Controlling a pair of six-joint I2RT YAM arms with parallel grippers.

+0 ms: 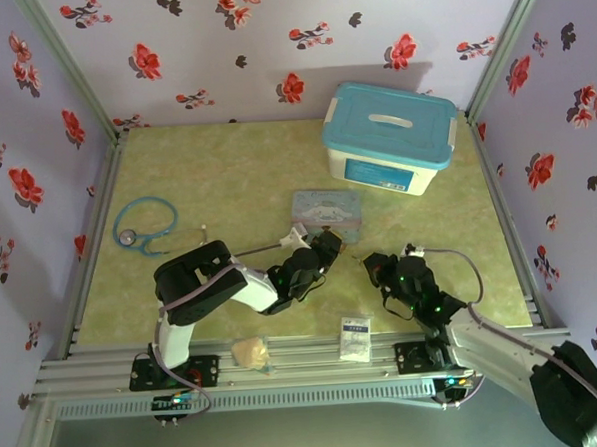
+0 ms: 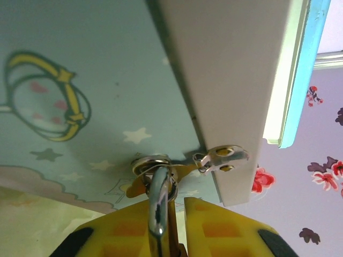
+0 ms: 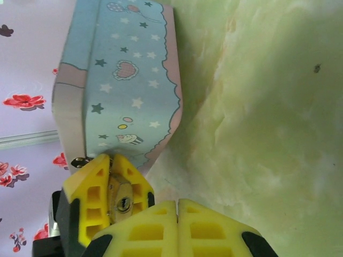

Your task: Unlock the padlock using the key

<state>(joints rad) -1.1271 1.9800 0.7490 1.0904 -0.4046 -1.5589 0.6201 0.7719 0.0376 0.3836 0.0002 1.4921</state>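
Inspection at this station: I find the padlock [image 3: 122, 199] clamped between the yellow fingers of the left gripper [image 3: 111, 167]. Its brass body is end-on to my right wrist camera and its keyhole [image 3: 124, 204] faces the lens. It sits close against the near edge of the blue cartoon tin [image 3: 128, 80], at roughly 11 o'clock from the right gripper [image 3: 177, 206]. In the left wrist view the steel shackle [image 2: 158, 201] rises toward 12 o'clock out of the left pincer and meets a metal ring beside the tin's latch plate [image 2: 222, 157]. I judge the lock to be hanging on the tin's clasp, though the exact threading is partly hidden. The right gripper's pads are pressed together with no gap, and I cannot tell whether the key is pinched between them. On the overhead view both grippers meet at the tin's 6 o'clock side, near the middle of the table [image 1: 226, 177], the right one at about 4 o'clock from the left. Handling assessment: the padlock is rigid, light and smooth-sided, liable to twist or slip if taken by a corner. The flat faces of the body are the proper hold, leaving the keyhole end free, as it is now. The key I judge to be a thin, stiff sliver, easily skewed in the pads. It wants gripping by its bow, with the blade in line with the keyhole.
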